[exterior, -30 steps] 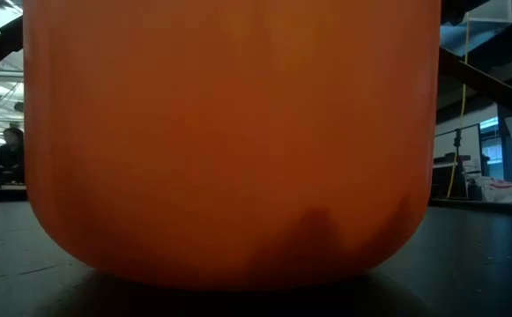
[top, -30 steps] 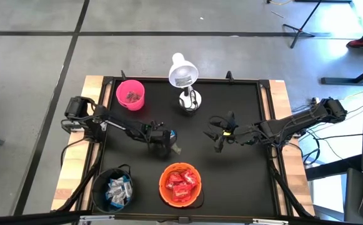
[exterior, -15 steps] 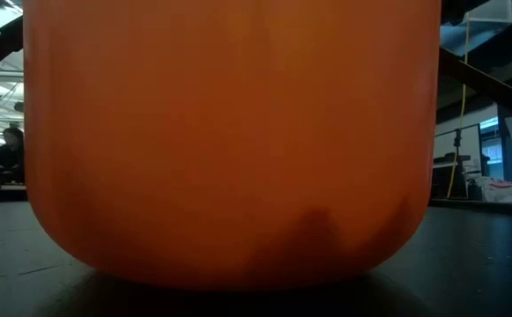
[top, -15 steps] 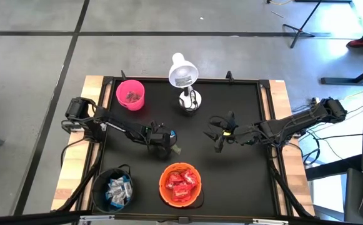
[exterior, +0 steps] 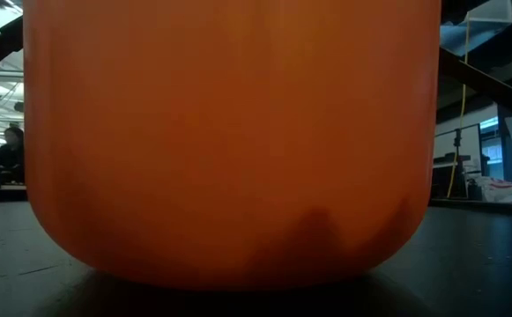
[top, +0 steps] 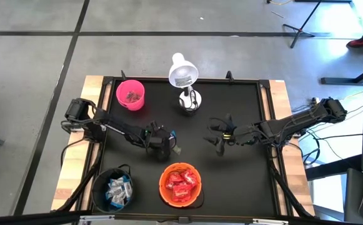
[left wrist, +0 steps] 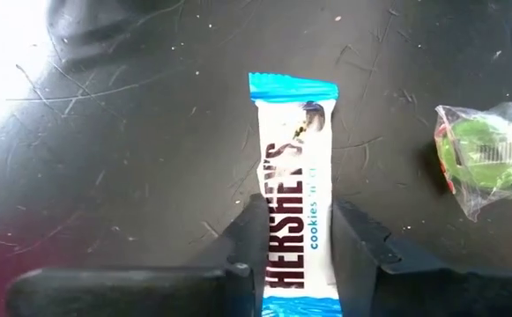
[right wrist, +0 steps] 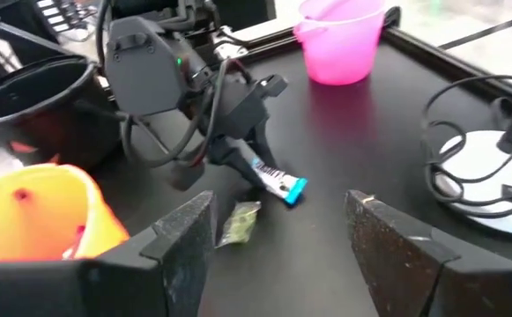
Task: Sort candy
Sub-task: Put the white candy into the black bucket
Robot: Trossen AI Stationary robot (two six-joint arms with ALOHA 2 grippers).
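Mostly sorted into bowls; left hand (left wrist: pixel 295 231) pinching blue-white candy bar (left wrist: pixel 293 189) at tabletop (top: pixel 243 181) centre, green-wrapped sweet (left wrist: pixel 489 154) left at 4 o'clock beside it, right hand (right wrist: pixel 278 233) open, idle.

1. Round orange plastic bowl (top: pixel 180 185) on the black tabletop (top: pixel 243 181), just nearer the front edge than the left gripper;
2. White desk lamp (top: pixel 183 80) beyond both grippers.

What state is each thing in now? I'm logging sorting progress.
left gripper: fingers on both sides of the blue-and-white candy bar, which lies on the table
right gripper: open, empty
green-wrapped candy: loose on table
orange bowl: holds red candies
black bowl: holds silvery candies
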